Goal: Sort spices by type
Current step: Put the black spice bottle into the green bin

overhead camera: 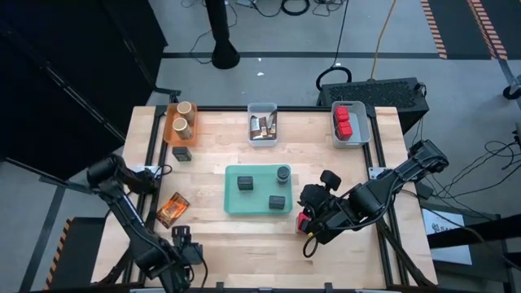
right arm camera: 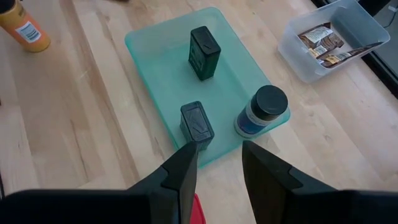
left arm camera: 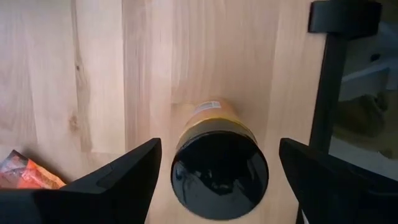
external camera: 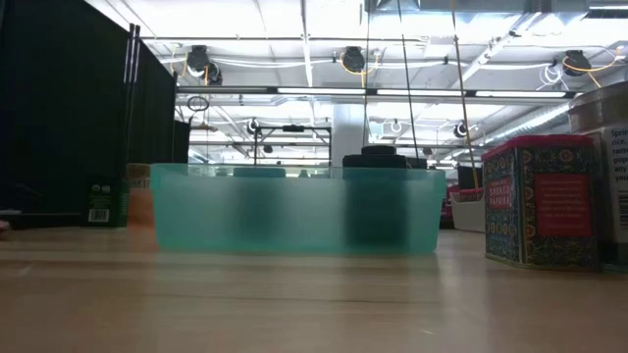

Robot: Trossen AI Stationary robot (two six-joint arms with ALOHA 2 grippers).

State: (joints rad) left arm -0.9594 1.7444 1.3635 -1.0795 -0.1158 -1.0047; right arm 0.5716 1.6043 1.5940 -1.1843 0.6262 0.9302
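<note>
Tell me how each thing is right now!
left tool, open, either side of the orange jar
orange jar, upright, lid on
teal tray, holding three dark items
dark-lidded jar, upright, lid on
red tin, standing upright
right tool, by the red tin

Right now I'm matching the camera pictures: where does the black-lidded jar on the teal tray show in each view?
High view: black-lidded jar in teal tray, far right corner.
Low view: jar behind tray wall, right of middle.
Left wrist view: absent.
Right wrist view: jar on tray corner.
Landmark: teal tray.
</note>
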